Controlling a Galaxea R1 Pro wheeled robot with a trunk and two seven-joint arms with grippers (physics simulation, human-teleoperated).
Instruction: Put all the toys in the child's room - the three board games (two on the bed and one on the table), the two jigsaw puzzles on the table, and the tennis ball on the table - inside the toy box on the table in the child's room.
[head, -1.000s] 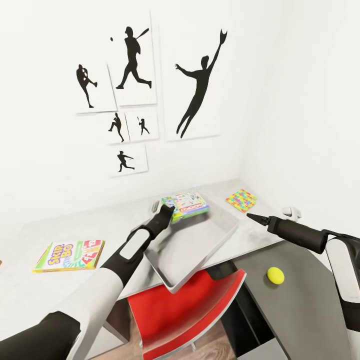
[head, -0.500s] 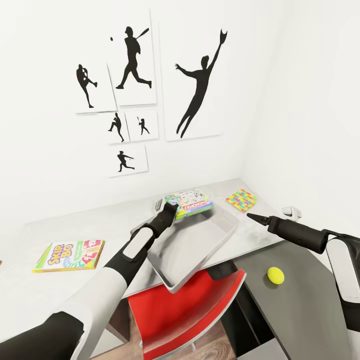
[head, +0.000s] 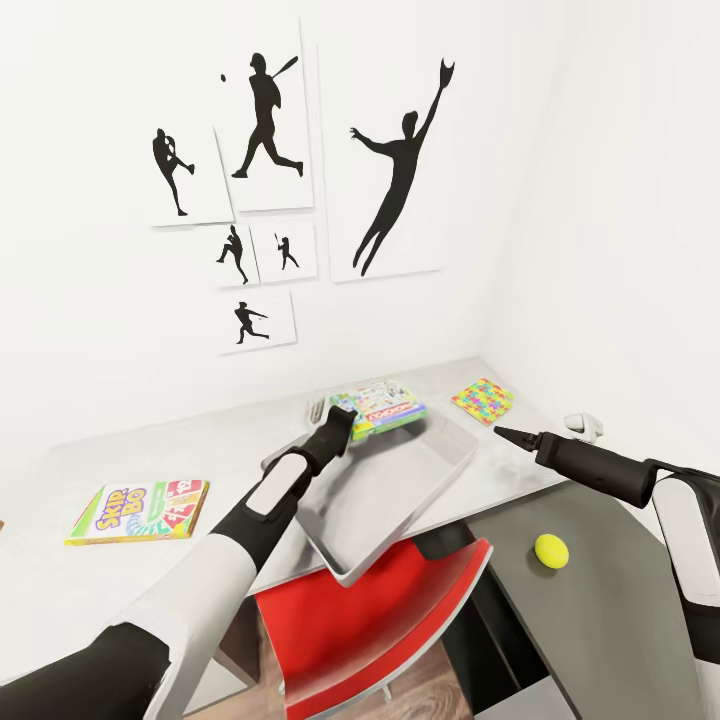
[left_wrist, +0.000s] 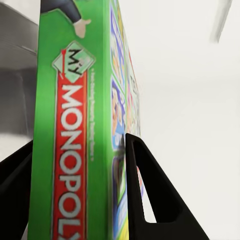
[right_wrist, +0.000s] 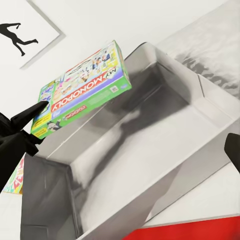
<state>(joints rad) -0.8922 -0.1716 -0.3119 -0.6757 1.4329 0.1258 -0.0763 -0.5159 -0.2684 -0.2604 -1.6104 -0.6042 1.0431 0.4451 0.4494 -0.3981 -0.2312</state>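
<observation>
My worry is the toy box (head: 395, 495): its near corner overhangs the table (head: 60, 560) edge above the red chair (head: 390, 615), so a hard drop or a nudge could tip it off. My left gripper (head: 340, 418) pinches the MY MONOPOLY box (head: 385, 405) by one end, held over the bin's far rim; gripped so far off-centre, I judge it could swivel or slip. It is a flat green-edged box with a red title band. My right gripper (head: 500, 432) hovers wide open, empty, beside the bin; beyond it lies a jigsaw puzzle (head: 482, 400).
</observation>
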